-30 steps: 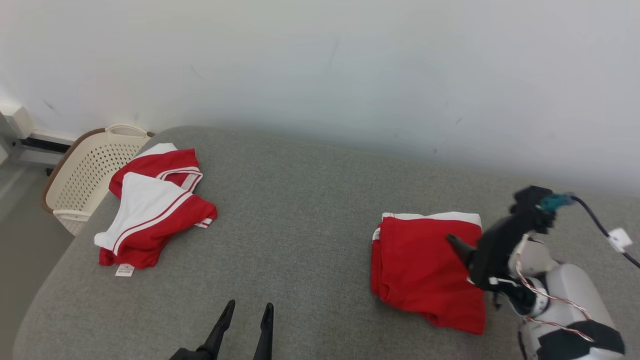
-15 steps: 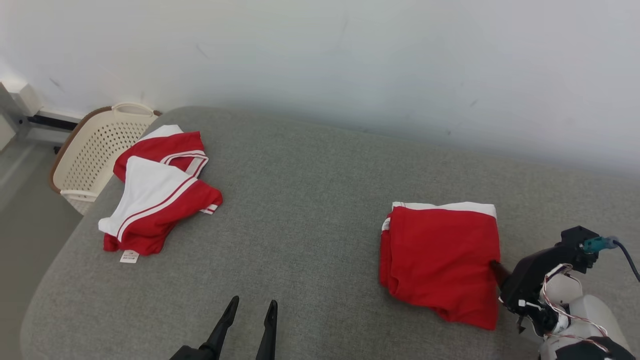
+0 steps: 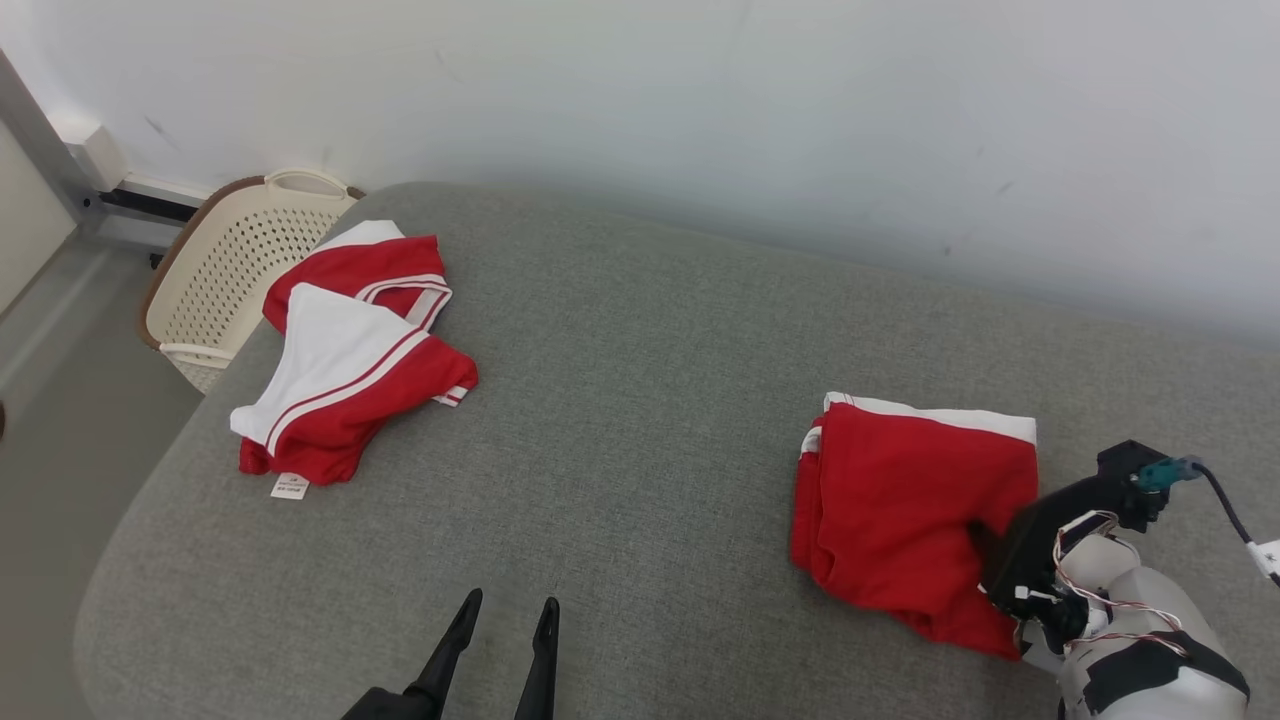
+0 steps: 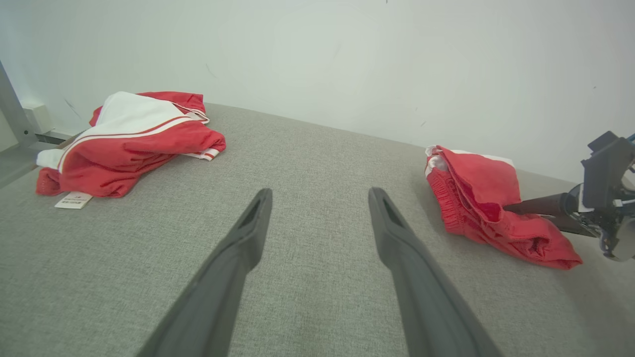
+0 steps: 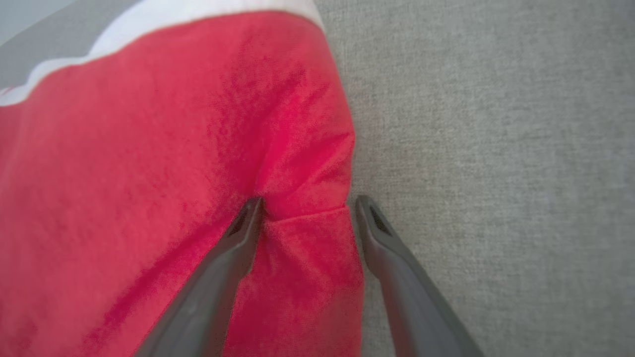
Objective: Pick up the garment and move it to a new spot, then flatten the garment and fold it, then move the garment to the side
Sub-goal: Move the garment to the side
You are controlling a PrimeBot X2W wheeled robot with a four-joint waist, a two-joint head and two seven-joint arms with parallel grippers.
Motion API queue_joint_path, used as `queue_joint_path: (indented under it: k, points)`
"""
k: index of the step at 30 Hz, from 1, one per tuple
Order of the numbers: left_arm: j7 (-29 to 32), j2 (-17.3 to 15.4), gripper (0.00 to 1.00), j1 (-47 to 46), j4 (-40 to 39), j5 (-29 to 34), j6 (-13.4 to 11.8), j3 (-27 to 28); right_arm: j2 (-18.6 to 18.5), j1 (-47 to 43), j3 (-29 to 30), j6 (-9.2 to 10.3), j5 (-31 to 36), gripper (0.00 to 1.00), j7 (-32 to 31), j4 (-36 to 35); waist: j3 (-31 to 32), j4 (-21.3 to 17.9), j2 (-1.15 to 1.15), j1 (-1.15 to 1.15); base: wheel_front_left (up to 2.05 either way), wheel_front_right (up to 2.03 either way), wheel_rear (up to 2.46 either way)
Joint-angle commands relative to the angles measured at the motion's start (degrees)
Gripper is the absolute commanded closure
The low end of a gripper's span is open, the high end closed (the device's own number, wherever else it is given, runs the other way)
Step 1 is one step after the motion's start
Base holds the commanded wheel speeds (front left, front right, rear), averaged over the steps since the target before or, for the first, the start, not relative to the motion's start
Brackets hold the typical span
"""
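Note:
The garment [image 3: 900, 500] is a folded red piece with a white band along its far edge, lying on the right of the grey cushion [image 3: 640, 400]. My right gripper [image 5: 307, 206] is low at the garment's right edge and open. One finger [image 5: 233, 248] presses on the red cloth [image 5: 149, 173], the other [image 5: 387, 248] rests on the cushion just beside it, and a fold of the edge lies between them. The left wrist view shows the garment [image 4: 476, 188] with that gripper's fingers [image 4: 536, 204] reaching in from the right. My left gripper [image 3: 507, 605] [image 4: 320, 196] hovers open over bare cushion at the front centre.
A second red and white garment pile [image 3: 350, 370] [image 4: 124, 139] with a white tag lies at the cushion's far left. A cream perforated basket [image 3: 225, 260] stands on the floor beyond that corner. A pale wall runs behind the cushion.
The head camera has shifted. My right gripper came down from above the folded garment to its right edge, and its fingers now straddle that edge. The left gripper has not moved.

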State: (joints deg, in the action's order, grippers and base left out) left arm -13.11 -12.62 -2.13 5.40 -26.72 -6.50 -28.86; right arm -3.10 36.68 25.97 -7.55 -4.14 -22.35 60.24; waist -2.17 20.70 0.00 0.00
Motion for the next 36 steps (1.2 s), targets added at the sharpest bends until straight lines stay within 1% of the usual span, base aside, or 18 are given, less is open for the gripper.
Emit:
queue_joint_path:
  k: [1, 5, 9, 10, 11, 15, 19, 24, 27, 30, 31, 36]
  points:
    - [-0.5, -0.2, 0.00, 0.2, 0.2, 0.4, 0.1, -0.1, 0.6, -0.4, -0.1, 0.10, 0.5, 1.00, 0.1, 2.1, 0.2, -0.2, 0.00, 0.00, 0.00, 0.00, 0.00]
    - [-0.6, -0.8, 0.00, -0.1, 0.0, 1.9, -0.4, -1.0, 0.5, 0.9, -1.6, 0.11, 1.4, 1.00, 1.6, 5.6, 0.6, -2.2, 0.00, 0.00, 0.00, 0.00, 0.00]
    - [-0.9, 0.0, 0.00, 0.5, -0.2, 2.3, -0.7, -1.6, 0.1, 0.4, -2.1, 0.15, 4.7, 1.00, 2.9, 5.9, 1.1, -5.5, 0.00, 0.00, 0.00, 0.00, 0.00]
    - [-0.9, 0.0, 0.00, 0.5, -0.2, 2.3, -0.7, -1.6, 0.1, 0.4, -2.1, 0.15, 4.7, 1.00, 2.9, 5.9, 1.1, -5.5, 0.00, 0.00, 0.00, 0.00, 0.00]
    - [-1.0, 0.2, 0.00, 0.5, -0.3, 2.3, -0.7, -1.7, -0.1, 0.4, -2.3, 0.16, 5.4, 1.00, 2.9, 5.6, 1.2, -6.4, 0.00, 0.00, 0.00, 0.00, 0.00]
    - [-1.4, 0.4, 0.00, -0.1, -0.8, 2.9, -0.8, -1.8, -1.7, 0.3, -3.5, 0.16, 8.1, 1.00, 2.6, 4.3, 1.1, -9.9, 0.00, 0.00, 0.00, 0.00, 0.00]
    - [-1.8, 0.2, 0.00, -0.3, -1.8, 4.0, -0.7, -2.0, -4.6, 0.3, -6.5, 0.12, 10.0, 1.00, 1.9, 2.8, 0.5, -13.9, 0.00, 0.00, 0.00, 0.00, 0.00]
    - [-1.9, 0.7, 0.00, -1.3, -2.2, 4.6, -0.1, -2.5, -11.1, 0.0, -10.9, 0.12, 11.3, 1.00, 0.9, 1.5, -0.2, -15.3, 0.00, 0.00, 0.00, 0.00, 0.00]
    - [-1.9, 0.7, 0.00, -1.8, -2.4, 5.1, 0.3, -3.0, -16.1, 0.0, -11.6, 0.12, 12.4, 1.00, 0.3, 0.4, -1.1, -15.1, 0.00, 0.00, 0.00, 0.00, 0.00]
    - [-1.9, 0.2, 0.00, -2.7, -2.6, 5.2, 0.4, -3.1, -20.9, -0.4, -11.0, 0.12, 14.3, 1.00, -0.2, -0.9, -2.1, -14.1, 0.00, 0.00, 0.00, 0.00, 0.00]
    - [-1.9, 0.0, 0.00, -3.0, -2.8, 5.6, 0.2, -2.9, -23.7, -0.7, -11.1, 0.12, 14.8, 1.00, -0.2, -1.3, -2.9, -13.2, 0.00, 0.00, 0.00, 0.00, 0.00]
    - [-1.6, -0.9, 0.00, -3.6, -3.8, 5.8, -0.3, -2.3, -29.9, -2.0, -11.0, 0.12, 15.9, 1.00, 0.1, -2.0, -5.4, -11.1, 0.00, 0.00, 0.00, 0.00, 0.00]
